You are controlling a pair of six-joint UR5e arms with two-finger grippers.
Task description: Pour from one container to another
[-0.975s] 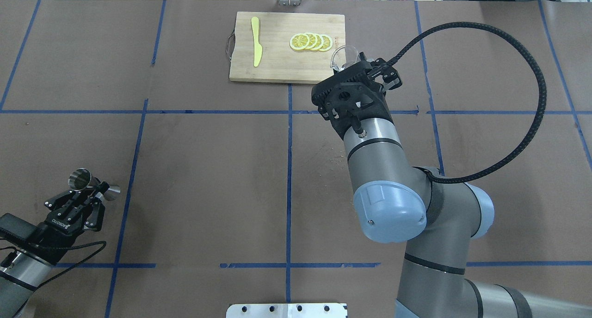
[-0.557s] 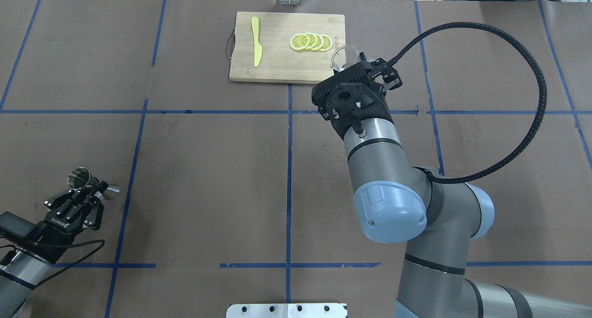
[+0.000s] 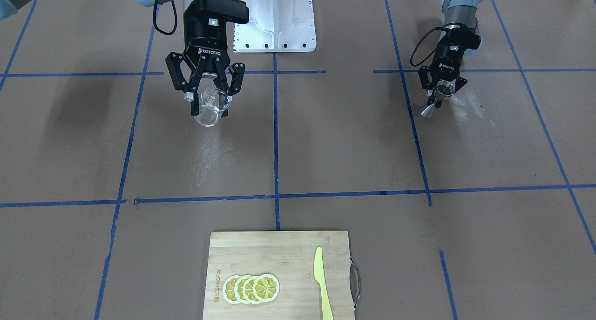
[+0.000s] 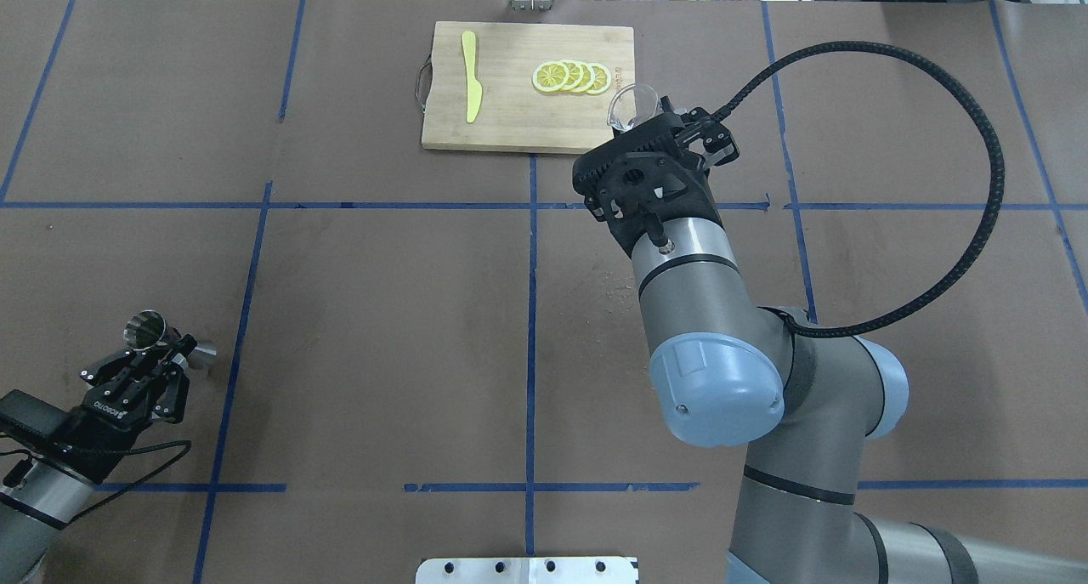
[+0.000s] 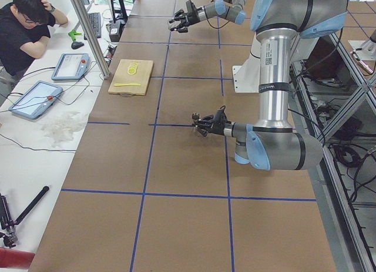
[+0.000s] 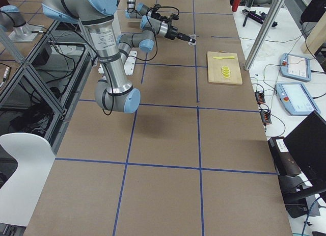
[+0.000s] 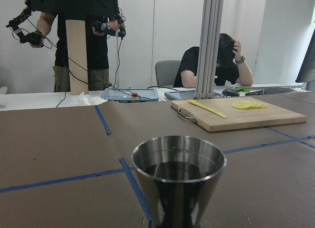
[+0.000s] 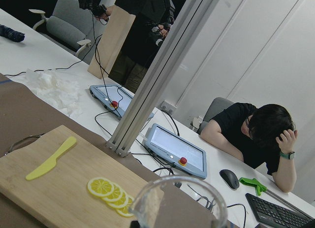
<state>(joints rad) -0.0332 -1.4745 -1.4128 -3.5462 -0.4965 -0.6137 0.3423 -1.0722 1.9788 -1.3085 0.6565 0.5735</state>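
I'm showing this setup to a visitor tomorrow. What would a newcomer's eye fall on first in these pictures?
Probably the two arms, each holding a vessel: the right arm grips a clear glass cup in its jaws, while far across the table the left arm holds a small metal measuring cup. Then the wooden cutting board at the operators' edge, bearing lemon slices and a yellow knife.

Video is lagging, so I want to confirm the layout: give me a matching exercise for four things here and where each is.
1 steel double-cone jigger
2 clear glass cup
3 yellow plastic knife
4 yellow lemon slices

A overlapping, on wooden cutting board
B in right tool
C lying at board's handle end
D in left tool

Pairs: 1-D, 2-B, 3-C, 4-A
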